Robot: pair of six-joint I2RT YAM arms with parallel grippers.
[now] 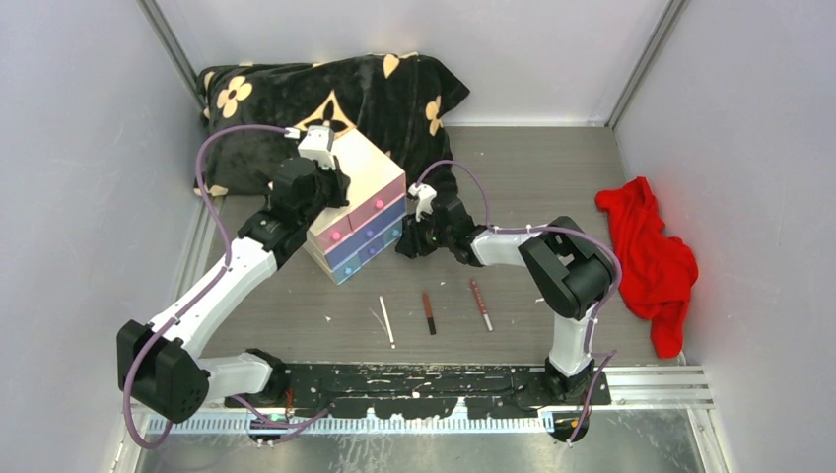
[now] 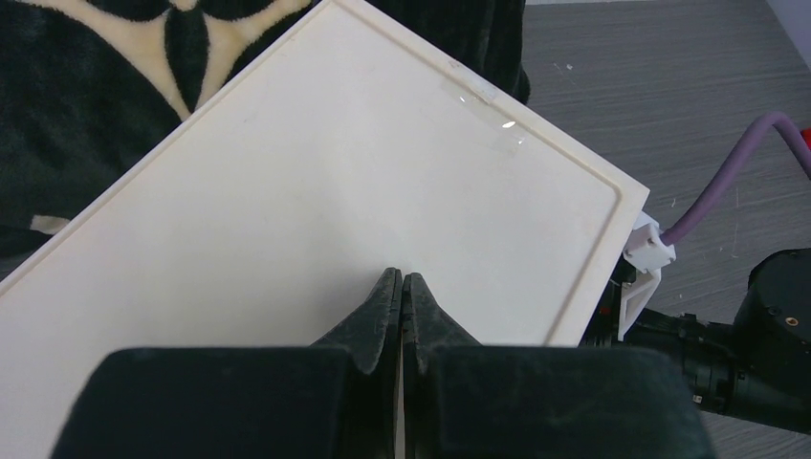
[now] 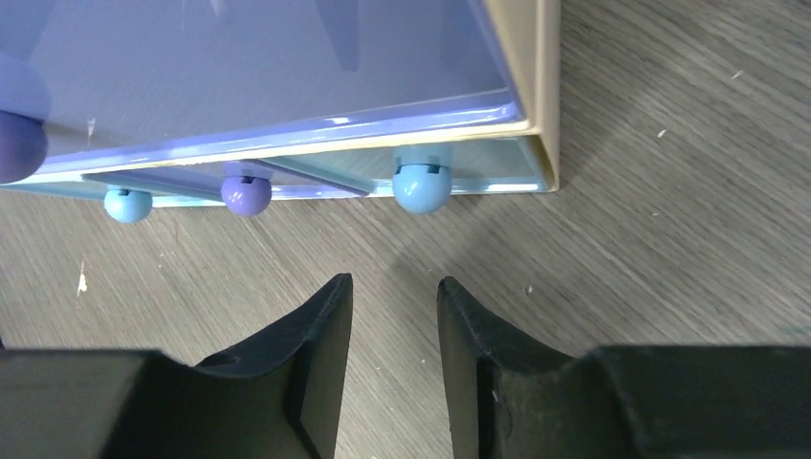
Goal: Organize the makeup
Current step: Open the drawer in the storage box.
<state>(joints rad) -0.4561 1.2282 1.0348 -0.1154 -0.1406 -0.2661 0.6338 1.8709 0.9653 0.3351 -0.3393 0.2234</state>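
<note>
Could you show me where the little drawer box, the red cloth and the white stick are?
drawer box (image 1: 373,169): overhead view, on its cream top.
red cloth (image 1: 656,261): overhead view, middle of the heap.
white stick (image 1: 387,322): overhead view, midway along its shaft.

Light's bright, even and cool-white, looks like it's coming from overhead. The drawer box (image 1: 357,202) only drops a soft shadow on the tabletop (image 1: 513,168) right beside it. From the left wrist the box's cream top is nearly blown out, with a tiny glare spot by its far edge. Right wrist: glossy reflections on the box's blue front, knobs (image 3: 422,186) sharp, right pincer (image 3: 394,292) up close, dark and a bit soft.
</note>
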